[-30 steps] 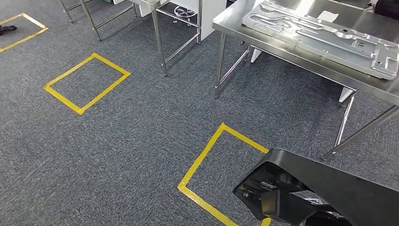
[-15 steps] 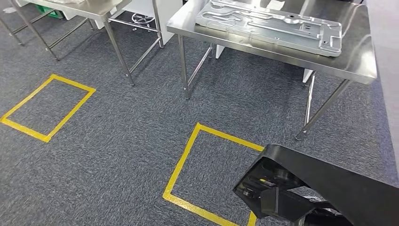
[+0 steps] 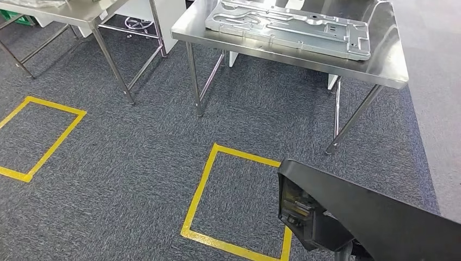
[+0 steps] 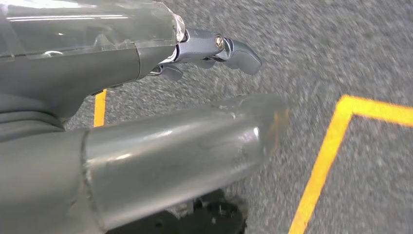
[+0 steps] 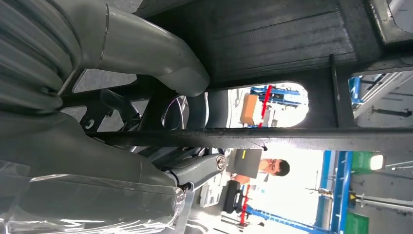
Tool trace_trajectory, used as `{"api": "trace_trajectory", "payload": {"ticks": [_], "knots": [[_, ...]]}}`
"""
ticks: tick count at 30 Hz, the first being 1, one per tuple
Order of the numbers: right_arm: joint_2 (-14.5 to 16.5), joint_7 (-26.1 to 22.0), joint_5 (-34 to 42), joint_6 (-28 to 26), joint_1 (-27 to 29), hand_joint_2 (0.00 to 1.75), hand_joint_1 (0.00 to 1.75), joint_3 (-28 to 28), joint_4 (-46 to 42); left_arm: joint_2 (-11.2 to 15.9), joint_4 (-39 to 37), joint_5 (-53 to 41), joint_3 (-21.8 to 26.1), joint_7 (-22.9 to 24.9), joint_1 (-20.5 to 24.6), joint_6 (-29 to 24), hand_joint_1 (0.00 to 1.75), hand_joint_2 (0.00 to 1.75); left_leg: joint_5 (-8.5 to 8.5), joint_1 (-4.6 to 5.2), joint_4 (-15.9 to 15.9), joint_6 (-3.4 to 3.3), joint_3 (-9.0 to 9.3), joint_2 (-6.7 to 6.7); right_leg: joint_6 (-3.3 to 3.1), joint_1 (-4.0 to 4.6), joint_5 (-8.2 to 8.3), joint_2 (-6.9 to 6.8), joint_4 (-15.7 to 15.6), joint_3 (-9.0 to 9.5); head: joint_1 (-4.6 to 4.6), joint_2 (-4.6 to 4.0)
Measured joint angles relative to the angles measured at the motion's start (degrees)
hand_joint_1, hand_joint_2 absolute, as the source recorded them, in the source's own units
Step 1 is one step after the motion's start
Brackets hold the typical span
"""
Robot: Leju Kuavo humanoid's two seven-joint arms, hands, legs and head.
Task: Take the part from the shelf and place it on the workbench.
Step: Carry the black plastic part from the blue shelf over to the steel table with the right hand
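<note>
View has swung: workbench (image 3: 391, 70) now nearer centre. Right hand (image 5: 146, 122) grips one black part (image 3: 375, 217); left hand (image 4: 160, 122) fingers apart, holding nothing. Two yellow floor squares (image 3: 201, 185).

Black ribbed part (image 3: 380, 217), tilted, workbench (image 3: 391, 60) ahead

**Taped floor, a second table and a person in the background**

Grey carpet (image 3: 136, 157) covers the floor, marked with yellow tape. One taped square (image 3: 239, 204) lies on the carpet just in front of the nearer steel table; a second taped square (image 3: 38, 136) lies well apart from it, toward the left of the head view. At the upper left stands another steel table (image 3: 81, 11) on thin metal legs, with a green item (image 3: 22, 20) on the floor behind it. In the right wrist view, a person (image 5: 272, 168) shows through a gap, with blue framework (image 5: 336, 195) and a green box (image 5: 358, 222) nearby.
</note>
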State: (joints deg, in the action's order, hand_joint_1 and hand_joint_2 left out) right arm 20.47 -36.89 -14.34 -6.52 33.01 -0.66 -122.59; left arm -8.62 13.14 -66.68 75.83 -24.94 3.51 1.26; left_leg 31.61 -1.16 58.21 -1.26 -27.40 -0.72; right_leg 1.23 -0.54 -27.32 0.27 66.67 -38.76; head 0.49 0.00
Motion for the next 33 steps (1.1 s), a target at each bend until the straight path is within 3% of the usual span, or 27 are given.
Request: {"api": "trace_trajectory", "payload": {"ticks": [1,2,4,7,9,11,12,13,15,16,17,21,23,26,27,28,29,31,33], "knots": [[-0.01,0.03,-0.15,-0.07,-0.08,1.75,1.75,0.20,-0.04,-0.03,0.00,-0.01,-0.01,0.00,0.07,0.04,0.00,0.00,0.40,0.07,-0.06,0.21,0.43,0.08,-0.44,0.24,1.40,-0.05,-3.42,1.68,-0.03,0.00],[-0.03,0.04,-0.25,-0.10,-0.18,1.75,1.75,0.39,-0.13,-0.07,0.00,-0.01,-0.01,-0.01,0.12,0.07,0.00,0.00,0.71,0.08,-0.17,0.46,0.68,0.16,-0.80,0.48,1.82,-0.13,-5.62,2.78,-0.04,0.00],[-0.05,0.08,-0.32,-0.13,-0.32,1.75,1.75,0.62,-0.28,-0.12,0.00,-0.02,-0.01,-0.02,0.25,0.12,0.00,0.00,1.09,0.08,-0.67,1.09,1.08,0.32,-1.35,0.87,1.12,-0.15,-6.97,3.54,-0.04,0.00],[-0.06,0.09,-0.33,-0.25,-0.37,1.75,1.75,0.82,-0.52,-0.04,-0.01,-0.01,-0.01,0.00,0.53,0.14,0.00,0.00,2.09,0.14,0.13,1.86,1.64,0.59,-2.05,0.32,0.64,-0.05,-8.61,5.14,-0.16,0.00],[-0.06,0.09,-0.33,-0.38,-0.51,1.75,1.75,1.04,-0.55,0.03,-0.01,0.00,-0.01,0.06,0.64,0.15,0.00,0.00,4.42,0.12,6.22,2.14,-1.45,0.63,-2.49,0.15,0.08,-0.20,-9.35,6.48,-0.33,0.00],[-0.06,0.11,-0.33,-0.51,-0.58,1.75,1.75,1.22,-0.54,0.09,0.00,0.01,-0.01,0.13,0.50,0.16,0.00,0.00,6.52,0.07,14.01,2.43,-6.70,0.63,-2.76,0.20,-0.83,-0.23,-9.39,7.49,-0.43,0.00],[-0.06,0.13,-0.33,-0.58,-0.57,1.75,1.75,1.27,-0.53,0.13,0.00,0.02,0.00,0.15,0.35,0.16,0.00,0.00,6.15,0.05,15.96,2.53,-8.58,0.63,-2.76,0.23,-1.31,-0.13,-9.39,8.08,-0.44,0.00],[-0.07,0.16,-0.33,-0.69,-0.57,1.75,1.75,1.34,-0.53,0.18,0.00,0.02,0.01,0.17,0.21,0.16,0.00,0.00,4.41,0.05,15.62,2.54,-9.41,0.63,-2.70,0.23,-1.86,-0.02,-9.37,8.82,-0.47,0.00],[-0.09,0.32,-0.33,-1.11,-0.59,1.75,1.75,1.50,-0.53,0.30,0.00,0.01,0.02,0.20,0.04,0.16,0.00,0.00,-1.38,0.06,9.42,2.31,-8.28,0.64,-2.37,0.21,-3.10,0.15,-9.35,10.50,-0.55,0.00],[-0.12,0.51,-0.34,-1.47,-0.65,1.75,1.75,1.57,-0.52,0.34,0.00,0.00,0.02,0.23,0.01,0.17,0.00,0.00,-3.44,0.20,6.03,2.10,-7.22,0.63,-2.05,0.30,-3.73,0.19,-9.28,11.17,-0.51,0.00],[-0.15,0.77,-0.37,-1.91,-0.73,1.75,1.75,1.62,-0.51,0.37,0.00,-0.03,0.02,0.29,0.06,0.18,0.00,0.00,-4.35,0.32,3.56,1.77,-6.28,0.63,-1.71,0.37,-4.21,0.24,-9.22,11.57,-0.52,0.00],[-0.37,2.15,-0.66,-3.62,-0.97,1.75,1.75,1.69,-0.49,0.32,0.00,-0.27,0.02,0.52,0.11,0.24,0.00,0.00,-3.41,0.45,0.93,0.16,-4.74,0.46,-0.34,0.41,-4.40,0.30,-8.88,12.24,-0.37,0.01],[-0.49,2.38,-0.71,-3.88,-1.10,1.75,1.75,1.70,-0.50,0.26,0.00,-0.48,0.02,0.55,0.04,0.31,0.00,0.00,-3.11,0.25,0.12,-0.58,-3.39,0.41,0.17,0.30,-5.44,0.15,-5.63,10.74,-0.14,0.00],[-0.73,2.43,-0.78,-3.99,-1.34,1.75,1.75,1.68,-0.45,0.27,0.00,-0.61,0.02,0.55,0.04,0.34,0.00,0.00,-2.20,0.26,-0.33,-0.93,-2.10,0.42,0.71,0.05,-8.91,0.04,4.35,3.68,0.14,0.01],[-0.80,2.44,-0.80,-4.00,-1.33,1.75,1.75,1.67,-0.43,0.28,0.00,-0.61,0.02,0.55,0.00,0.34,0.00,0.00,-1.78,0.28,-0.33,-0.89,-1.64,0.39,0.80,0.00,-8.96,0.03,6.18,1.69,0.13,0.00],[-0.87,2.45,-0.81,-4.00,-1.33,1.75,1.75,1.67,-0.40,0.29,0.00,-0.62,0.02,0.55,-0.05,0.34,0.00,0.00,-1.30,0.31,-0.33,-0.84,-1.05,0.36,0.79,-0.02,-7.86,0.03,6.11,0.65,0.15,0.00],[-0.91,2.46,-0.81,-4.01,-1.33,1.75,1.75,1.66,-0.39,0.29,0.00,-0.63,0.02,0.55,-0.10,0.34,0.00,0.00,-0.80,0.35,-0.35,-0.76,-0.33,0.33,0.61,0.01,-5.67,0.03,4.03,0.64,0.18,-0.01],[-0.95,2.48,-0.82,-4.01,-1.35,1.75,1.75,1.66,-0.37,0.21,-0.01,-0.64,0.02,0.55,-0.12,0.34,0.00,0.00,0.25,0.44,-0.43,-0.54,1.14,0.32,-0.23,0.34,-0.57,-0.07,-2.65,2.21,0.11,-0.01],[-0.99,2.49,-0.84,-4.01,-1.37,1.75,1.75,1.66,-0.35,0.08,-0.03,-0.66,0.02,0.56,-0.03,0.39,0.00,0.00,1.10,0.42,-0.83,0.04,1.97,0.33,-1.18,0.92,0.83,-0.22,-6.63,3.20,-0.01,0.00]]}}
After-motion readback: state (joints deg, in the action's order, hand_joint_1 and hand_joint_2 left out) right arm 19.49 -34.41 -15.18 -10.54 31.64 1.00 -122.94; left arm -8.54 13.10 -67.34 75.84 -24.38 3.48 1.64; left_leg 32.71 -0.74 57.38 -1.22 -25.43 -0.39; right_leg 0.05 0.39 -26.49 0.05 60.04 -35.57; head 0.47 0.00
